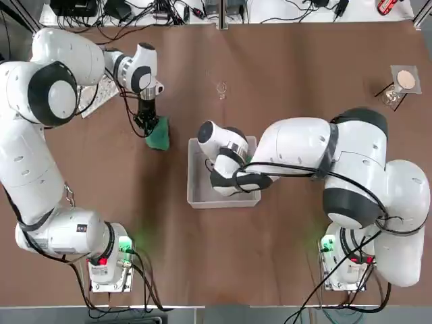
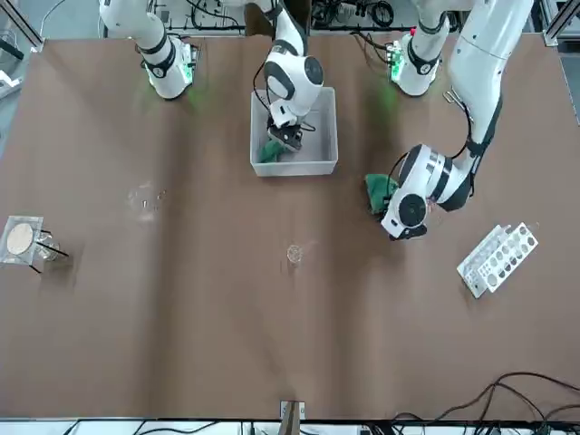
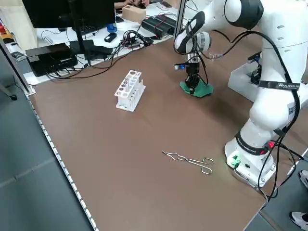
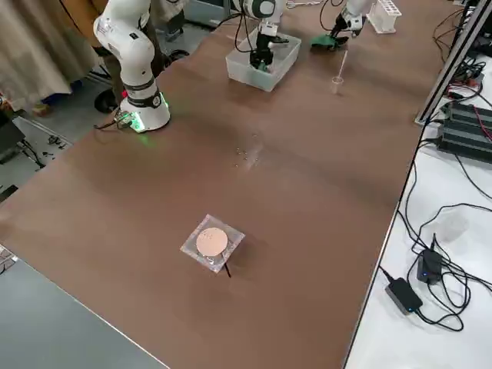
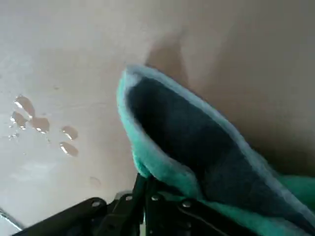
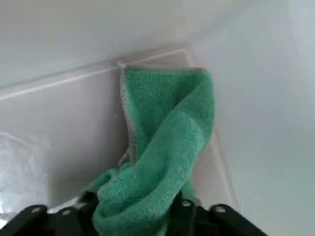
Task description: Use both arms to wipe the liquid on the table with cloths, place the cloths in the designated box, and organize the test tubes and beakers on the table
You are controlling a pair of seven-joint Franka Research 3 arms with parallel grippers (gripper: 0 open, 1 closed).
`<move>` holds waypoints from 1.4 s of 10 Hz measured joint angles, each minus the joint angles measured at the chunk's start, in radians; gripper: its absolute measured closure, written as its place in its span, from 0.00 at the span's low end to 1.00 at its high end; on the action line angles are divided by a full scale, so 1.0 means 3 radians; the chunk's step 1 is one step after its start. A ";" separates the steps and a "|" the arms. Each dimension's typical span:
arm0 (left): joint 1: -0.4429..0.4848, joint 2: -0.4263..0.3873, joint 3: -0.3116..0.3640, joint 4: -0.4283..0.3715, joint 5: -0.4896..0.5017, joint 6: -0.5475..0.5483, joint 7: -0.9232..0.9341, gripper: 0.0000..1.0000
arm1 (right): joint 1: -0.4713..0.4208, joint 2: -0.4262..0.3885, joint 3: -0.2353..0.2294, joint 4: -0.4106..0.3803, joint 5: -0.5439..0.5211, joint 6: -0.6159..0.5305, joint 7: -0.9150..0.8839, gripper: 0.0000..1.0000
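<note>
Pinching one green cloth (image 5: 162, 167) shut, left gripper (image 5: 143, 184) at brown table (image 1: 304, 67), right gripper (image 6: 138, 199) half-open around another (image 6: 162, 147) inside box (image 2: 331, 149), cables (image 4: 453, 284) beyond

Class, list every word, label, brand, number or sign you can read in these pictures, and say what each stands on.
No text can be read for certain.
Left arm: small dark markings, too small to read.
Right arm: tiny markings, also unreadable.

Bright, even light with soft shadows and slight glare.

open tabletop (image 2: 227, 344) before box (image 2: 294, 169), white rack (image 2: 497, 260) obstructing
</note>
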 joint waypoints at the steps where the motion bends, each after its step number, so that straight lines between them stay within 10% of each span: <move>1: -0.0001 -0.0049 0.0058 -0.0110 0.0049 -0.0008 0.0000 0.97 | 0.0000 -0.0005 -0.0002 0.0008 -0.0006 -0.0045 -0.0002 0.78; 8: 0.0025 -0.0386 0.0834 -0.0949 0.0785 0.0012 0.0074 0.97 | -0.0559 -0.0647 -0.0060 0.0548 -0.0018 -0.1157 -0.1001 0.85; 14: 0.0024 -0.0484 0.1226 -0.0920 0.1128 0.0341 0.0333 0.97 | -0.2273 -0.1004 -0.0101 0.0411 -0.0031 -0.1432 -0.3319 0.87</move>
